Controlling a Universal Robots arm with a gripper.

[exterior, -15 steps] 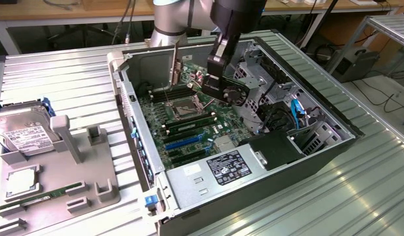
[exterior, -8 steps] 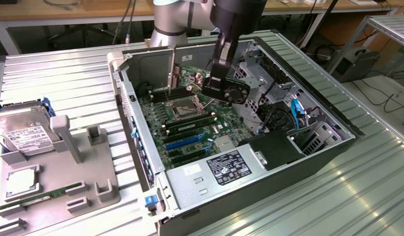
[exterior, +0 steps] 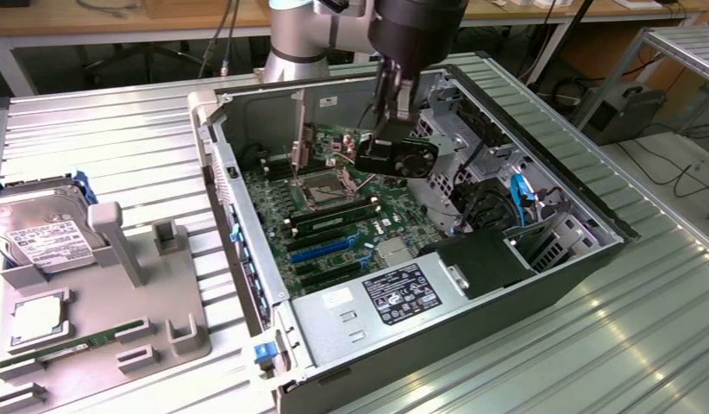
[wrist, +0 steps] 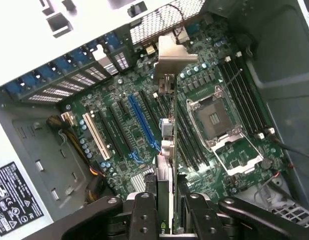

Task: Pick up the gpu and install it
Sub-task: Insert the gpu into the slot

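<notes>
The gpu [wrist: 166, 131] is a thin card seen edge-on, with its silvery bracket [wrist: 169, 54] at the far end toward the case's rear wall. My gripper [wrist: 167, 202] is shut on the card's near end, one black finger [wrist: 144, 210] on each side. In the exterior view the gripper [exterior: 375, 138] hangs inside the open computer case [exterior: 234, 185], and the gpu [exterior: 331, 142] stands upright over the motherboard [exterior: 331, 228] with its bracket toward the exterior view's left. I cannot tell whether the card touches a slot.
On the board are a blue slot [wrist: 142, 122], a white slot [wrist: 97, 137], an open CPU socket [wrist: 214, 120] and memory slots [wrist: 244, 95]. A power supply [exterior: 384, 297] fills the case's near end. A grey tray [exterior: 113, 302] holds a hard drive [exterior: 38, 237] and a green memory stick [exterior: 78, 345].
</notes>
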